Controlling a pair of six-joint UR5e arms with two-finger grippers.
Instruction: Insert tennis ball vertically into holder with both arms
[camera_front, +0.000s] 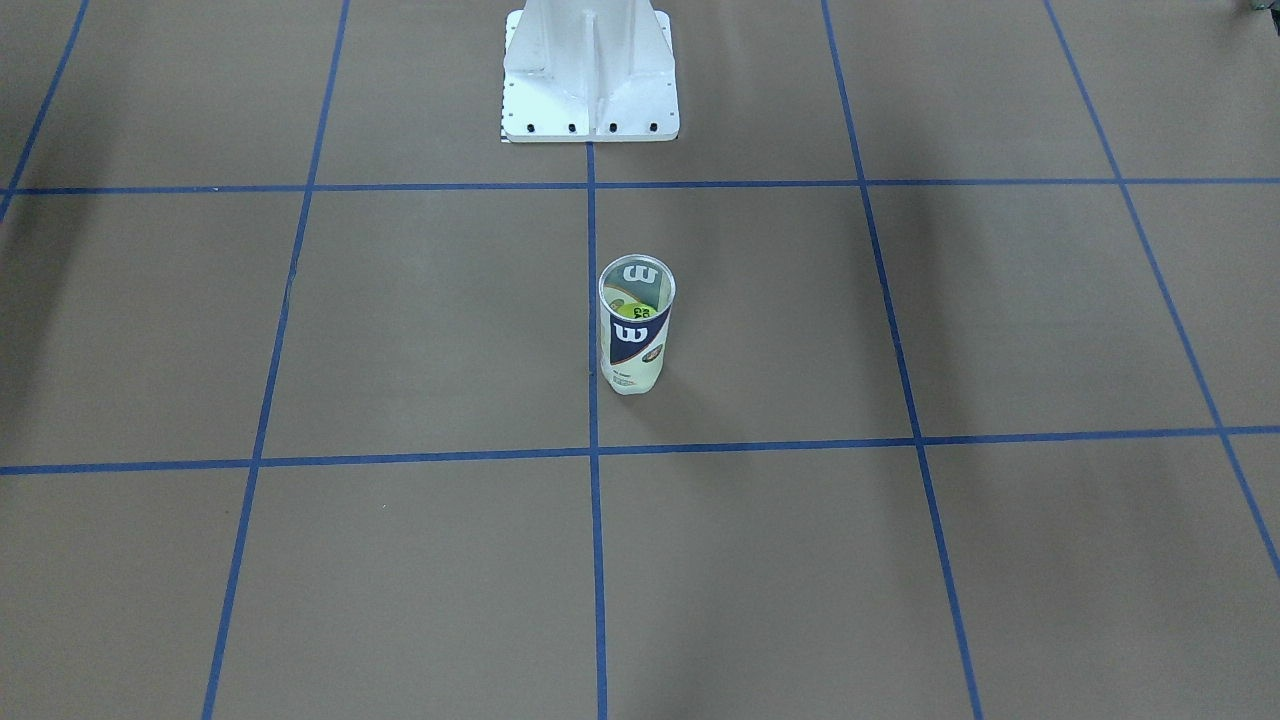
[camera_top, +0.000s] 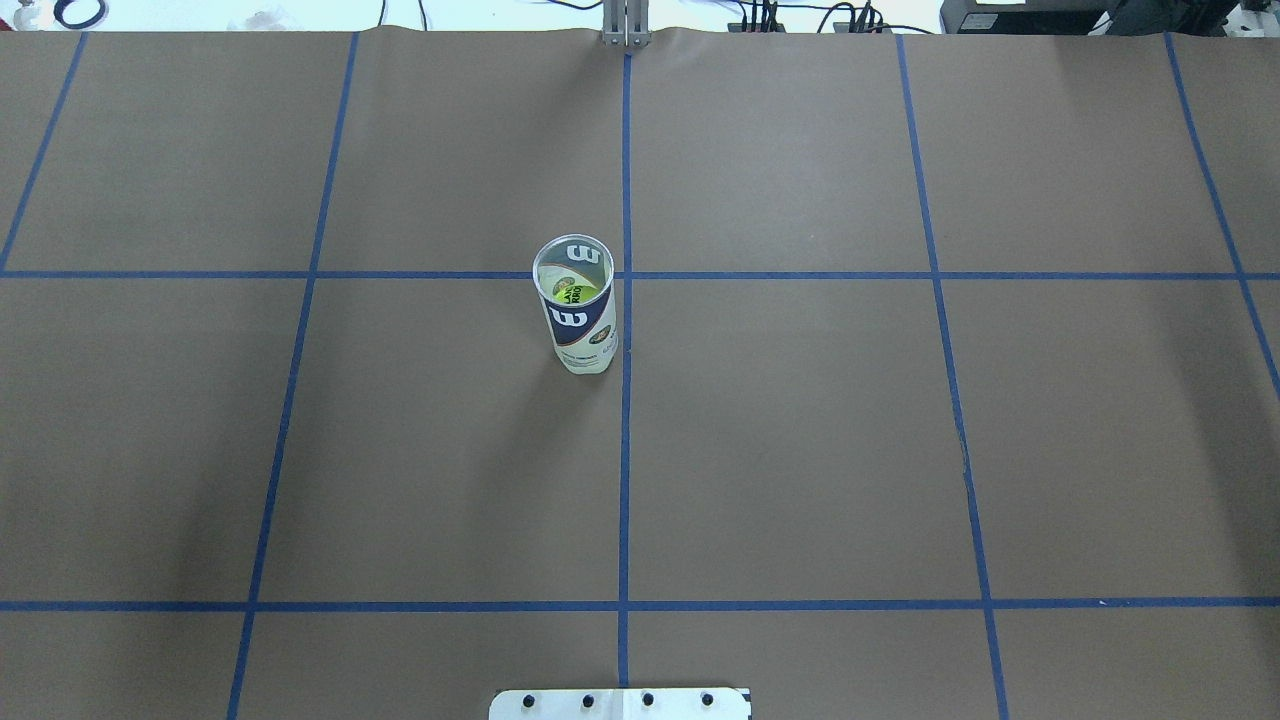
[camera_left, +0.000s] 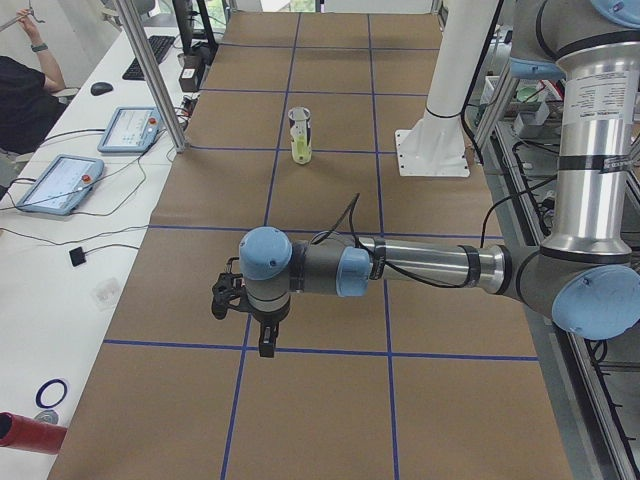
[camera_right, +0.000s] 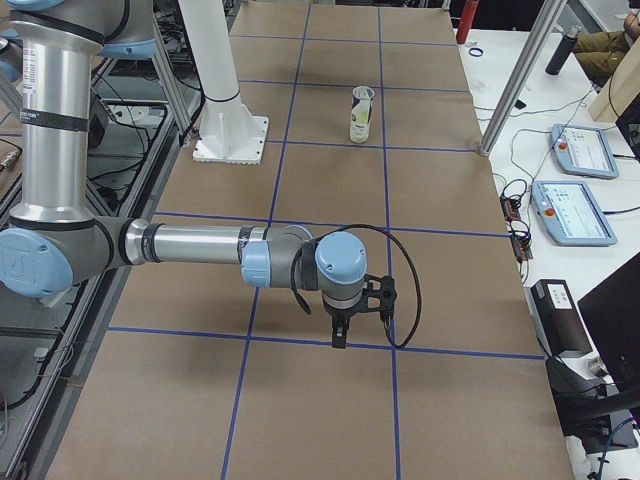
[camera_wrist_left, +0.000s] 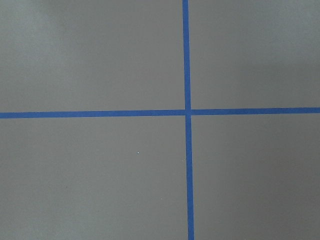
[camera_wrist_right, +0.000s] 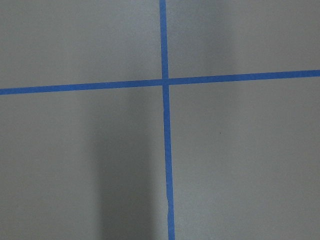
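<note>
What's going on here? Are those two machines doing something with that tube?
Nothing is being handled right now. The holder stands upright and alone near the middle of the table, open at the top, with a yellow-green tennis ball visible inside. The left arm and right arm hang over opposite ends of the table, far from it. The left pincer and right pincer touch nothing; whether they are open or shut cannot be told.

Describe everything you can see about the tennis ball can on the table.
The can is a clear plastic cylinder with a silver rim and a white-and-navy label bearing a white W. It stands upright, open-topped, on the brown table, close beside a blue tape line. A yellow-green tennis ball sits inside. Nothing else touches it.
</note>
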